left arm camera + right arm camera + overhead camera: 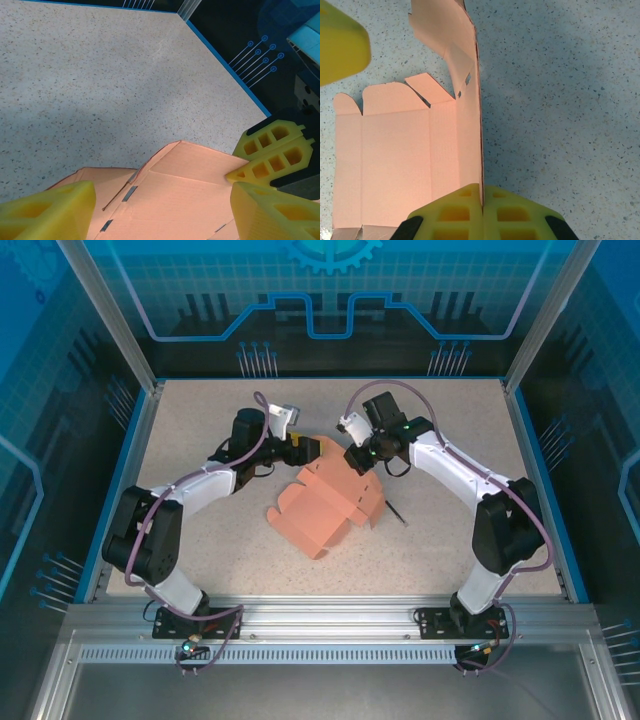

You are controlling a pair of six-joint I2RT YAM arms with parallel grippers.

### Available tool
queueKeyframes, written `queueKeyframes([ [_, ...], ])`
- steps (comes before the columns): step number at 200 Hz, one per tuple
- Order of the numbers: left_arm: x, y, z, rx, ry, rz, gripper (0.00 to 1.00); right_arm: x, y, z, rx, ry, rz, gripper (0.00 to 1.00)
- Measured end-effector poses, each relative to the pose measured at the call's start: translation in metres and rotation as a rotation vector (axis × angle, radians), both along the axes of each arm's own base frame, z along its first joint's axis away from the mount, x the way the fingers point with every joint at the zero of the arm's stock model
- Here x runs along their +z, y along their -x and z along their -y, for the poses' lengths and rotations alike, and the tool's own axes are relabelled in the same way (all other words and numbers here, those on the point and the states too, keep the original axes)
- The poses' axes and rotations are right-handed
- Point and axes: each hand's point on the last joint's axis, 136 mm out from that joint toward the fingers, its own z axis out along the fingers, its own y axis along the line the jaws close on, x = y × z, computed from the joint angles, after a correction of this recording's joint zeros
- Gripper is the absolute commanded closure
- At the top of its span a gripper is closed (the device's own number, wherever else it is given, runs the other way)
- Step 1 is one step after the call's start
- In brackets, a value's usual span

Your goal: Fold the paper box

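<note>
Salmon-pink and part-folded, the one paper box (325, 510) is lying in the middle of the table (200, 430) while the right gripper (482, 194) is pinching a side panel upright. The left gripper (303, 450), jaws apart, is hovering over the far-left flap. Next, that flap probably needs pressing inward. One dark stick (398, 512) is lying just right of the box.

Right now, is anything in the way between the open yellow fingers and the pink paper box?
No, nothing visible. The left fingers hang open right over the paper box. The right fingers are pinching one raised flap. A thin dark stick lies beside the box, out of the way.
</note>
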Motion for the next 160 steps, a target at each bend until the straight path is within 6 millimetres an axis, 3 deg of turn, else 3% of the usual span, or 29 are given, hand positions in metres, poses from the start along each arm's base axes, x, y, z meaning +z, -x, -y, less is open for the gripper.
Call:
queueKeyframes([
  [67, 0.009, 0.008, 0.014, -0.092, 0.024, 0.018, 0.36, 0.0, 0.0, 0.0, -0.001, 0.0, 0.0, 1.0],
  [136, -0.001, 0.032, 0.032, -0.179, 0.068, -0.004, 0.35, 0.002, -0.006, 0.002, -0.033, 0.006, 0.019, 1.0],
  [160, 0.001, 0.032, 0.034, -0.184, 0.09, -0.002, 0.34, 0.003, -0.009, 0.002, -0.039, 0.008, 0.034, 1.0],
])
